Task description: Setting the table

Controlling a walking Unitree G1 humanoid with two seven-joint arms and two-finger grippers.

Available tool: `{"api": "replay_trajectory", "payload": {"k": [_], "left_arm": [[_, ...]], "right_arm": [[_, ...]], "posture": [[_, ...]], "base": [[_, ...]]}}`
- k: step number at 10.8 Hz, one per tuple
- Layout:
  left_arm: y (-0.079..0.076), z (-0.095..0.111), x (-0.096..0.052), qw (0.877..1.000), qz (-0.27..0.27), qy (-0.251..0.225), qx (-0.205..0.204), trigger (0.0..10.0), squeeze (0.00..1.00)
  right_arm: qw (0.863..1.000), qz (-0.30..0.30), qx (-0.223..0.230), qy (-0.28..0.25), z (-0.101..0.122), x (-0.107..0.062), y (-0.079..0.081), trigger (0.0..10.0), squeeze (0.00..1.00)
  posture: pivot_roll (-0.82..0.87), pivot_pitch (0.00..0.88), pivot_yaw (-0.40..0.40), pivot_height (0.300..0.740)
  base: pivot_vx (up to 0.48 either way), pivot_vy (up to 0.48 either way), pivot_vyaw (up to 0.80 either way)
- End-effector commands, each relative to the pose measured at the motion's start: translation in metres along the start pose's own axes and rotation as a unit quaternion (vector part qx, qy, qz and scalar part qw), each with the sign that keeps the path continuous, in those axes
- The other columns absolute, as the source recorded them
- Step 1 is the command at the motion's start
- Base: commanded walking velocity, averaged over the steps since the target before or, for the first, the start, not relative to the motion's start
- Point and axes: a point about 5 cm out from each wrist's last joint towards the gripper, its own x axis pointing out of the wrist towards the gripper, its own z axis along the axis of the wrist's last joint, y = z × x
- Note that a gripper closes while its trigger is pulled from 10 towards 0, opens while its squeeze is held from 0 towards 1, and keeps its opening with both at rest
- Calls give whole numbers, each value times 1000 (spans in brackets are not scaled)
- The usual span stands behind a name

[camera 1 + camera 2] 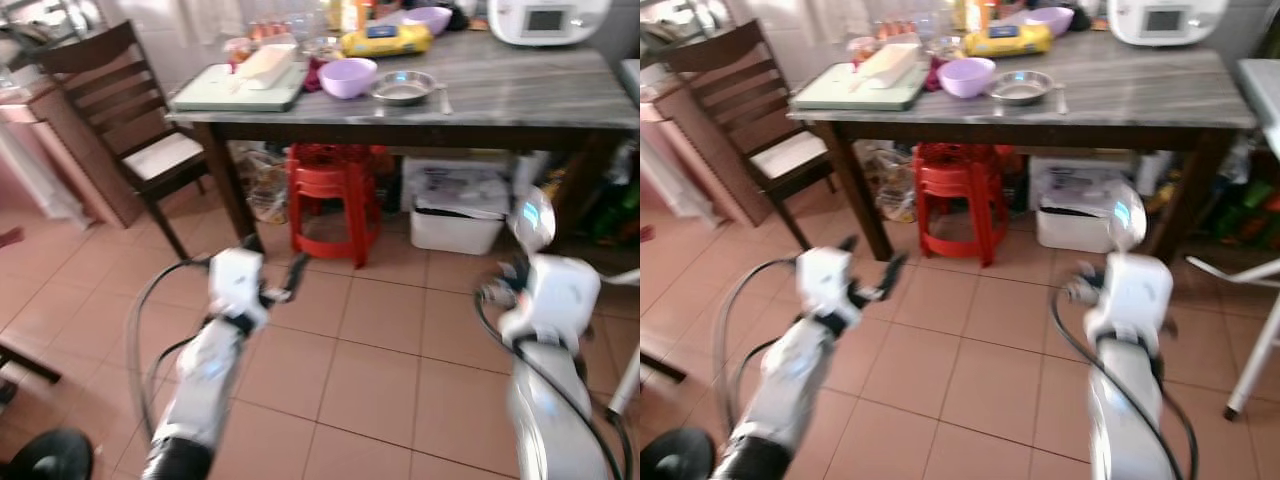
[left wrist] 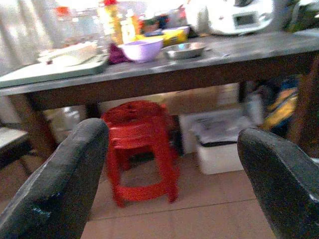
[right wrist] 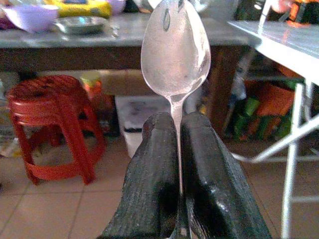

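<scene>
1. The spoon (image 3: 175,50) is standing bowl-up, pinched by its handle in the right gripper (image 3: 175,149), still short of the table (image 1: 520,95).
2. It is looking shiny metal, thin-stemmed; I judge keeping it upright while approaching, then laying it beside the purple bowl (image 1: 347,76) or steel dish (image 1: 404,88), works best.
3. The left gripper (image 2: 174,174) is hanging empty, fingers spread apart, near the red stool (image 1: 335,195).

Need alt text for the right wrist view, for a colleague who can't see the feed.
The right gripper holds a metal spoon upright, its two black fingers closed on the handle and the bowl of the spoon above them. Behind it stands a grey-topped table bearing a lilac bowl and a steel dish, with a red plastic stool underneath.
</scene>
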Motion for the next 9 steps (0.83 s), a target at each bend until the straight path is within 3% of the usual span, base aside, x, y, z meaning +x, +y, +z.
{"api": "replay_trajectory", "payload": {"k": [1, 2, 4, 6, 9], "left_arm": [[15, 2, -6, 999, 31, -6, 15, 10000, 0], [23, -3, -15, 999, 47, 7, 18, 10000, 0], [25, -6, -22, 999, 48, 13, 18, 10000, 0], [16, -2, -16, 999, 34, 9, 7, 10000, 0], [9, 0, -15, 1000, 10, 5, -5, 10000, 0]], "right_arm": [[1000, 9, 18, -20, 7, -4, 3, 10000, 0], [1000, 3, 3, -8, 2, -10, -1, 10000, 0], [1000, 6, 2, -2, -1, -12, -3, 10000, 0], [1000, 29, -11, -4, -2, -11, 1, 10000, 0], [999, 34, 19, 5, -2, -13, 1, 10000, 0]], "posture": [[-155, 55, 142, 740], [-150, 57, 139, 740], [-148, 59, 138, 740], [-149, 65, 141, 740], [-151, 74, 143, 740]], "base": [[0, 0, 0], [0, 0, 0], [0, 0, 0], [0, 0, 0], [0, 0, 0]]}}
